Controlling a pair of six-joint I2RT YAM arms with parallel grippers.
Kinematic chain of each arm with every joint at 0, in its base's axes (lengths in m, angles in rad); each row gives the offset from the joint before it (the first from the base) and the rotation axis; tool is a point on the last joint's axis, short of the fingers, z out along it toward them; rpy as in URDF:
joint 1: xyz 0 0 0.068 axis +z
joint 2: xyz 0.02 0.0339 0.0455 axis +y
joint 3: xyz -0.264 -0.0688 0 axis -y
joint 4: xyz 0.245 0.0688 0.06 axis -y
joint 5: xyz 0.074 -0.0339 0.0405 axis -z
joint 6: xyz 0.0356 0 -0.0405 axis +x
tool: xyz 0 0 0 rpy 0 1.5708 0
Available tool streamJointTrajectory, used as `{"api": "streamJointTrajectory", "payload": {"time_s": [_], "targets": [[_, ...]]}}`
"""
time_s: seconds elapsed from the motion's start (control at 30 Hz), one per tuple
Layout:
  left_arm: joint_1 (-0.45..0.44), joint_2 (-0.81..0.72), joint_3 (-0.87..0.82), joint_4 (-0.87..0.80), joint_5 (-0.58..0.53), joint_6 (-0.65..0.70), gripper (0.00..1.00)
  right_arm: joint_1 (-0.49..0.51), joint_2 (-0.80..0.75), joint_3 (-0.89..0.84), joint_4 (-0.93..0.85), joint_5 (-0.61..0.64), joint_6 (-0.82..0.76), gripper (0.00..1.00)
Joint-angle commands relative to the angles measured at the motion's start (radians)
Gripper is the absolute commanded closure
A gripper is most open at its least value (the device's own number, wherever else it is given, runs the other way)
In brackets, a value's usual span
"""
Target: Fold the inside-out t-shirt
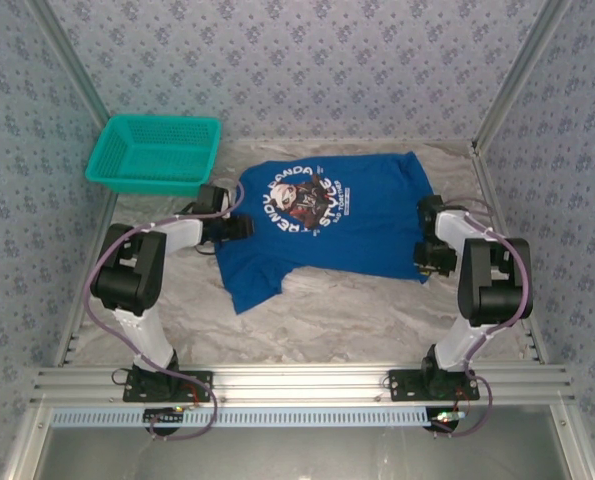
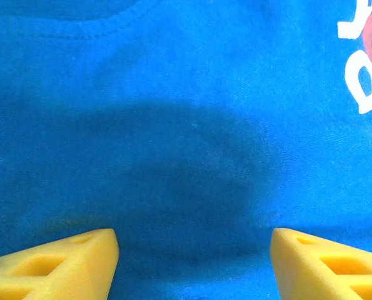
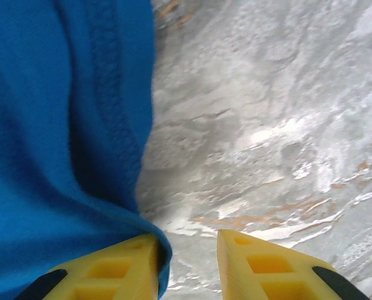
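The royal-blue t-shirt (image 1: 327,225) lies spread flat on the table, its white and red print (image 1: 305,198) facing up. My left gripper (image 1: 245,228) hovers over the shirt's left part, just below a stitched seam. In the left wrist view it (image 2: 194,262) is open, its yellow fingers (image 2: 79,262) wide apart above smooth blue cloth (image 2: 186,125), with white letters (image 2: 361,75) at the right. My right gripper (image 1: 425,258) is at the shirt's right edge. Seen from the right wrist, it (image 3: 189,262) is narrowly open, and the shirt's hemmed edge (image 3: 48,156) laps over the left finger's inner face.
A teal mesh basket (image 1: 155,152) stands at the back left corner, beyond the left arm. The marbled grey tabletop (image 1: 357,310) lies bare between the shirt and the aluminium front rail (image 1: 297,385). Patterned walls enclose the back and sides.
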Motion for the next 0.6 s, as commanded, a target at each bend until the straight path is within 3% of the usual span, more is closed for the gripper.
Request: {"api": "streamJointTrajectory", "payload": {"time_s": [0.0,0.2,0.3,0.43,0.57], "targets": [[0.023,0.05,-0.028,-0.045,-0.017,-0.01,0.34,-0.031,0.019,0.046,-0.047,0.089,0.005,0.71],[0.033,0.048,-0.03,-0.039,-0.02,-0.019,0.34,-0.072,0.056,0.123,-0.079,0.16,-0.002,0.76],[0.033,0.046,-0.033,-0.036,-0.01,-0.019,0.34,-0.028,0.0,0.103,-0.062,0.05,-0.001,0.75],[0.033,0.039,-0.033,-0.034,-0.005,-0.017,0.34,0.056,-0.134,-0.026,-0.018,-0.216,0.046,0.61],[0.033,0.037,-0.034,-0.029,0.008,-0.022,0.34,0.115,-0.156,-0.102,-0.008,-0.25,0.081,0.55]]}}
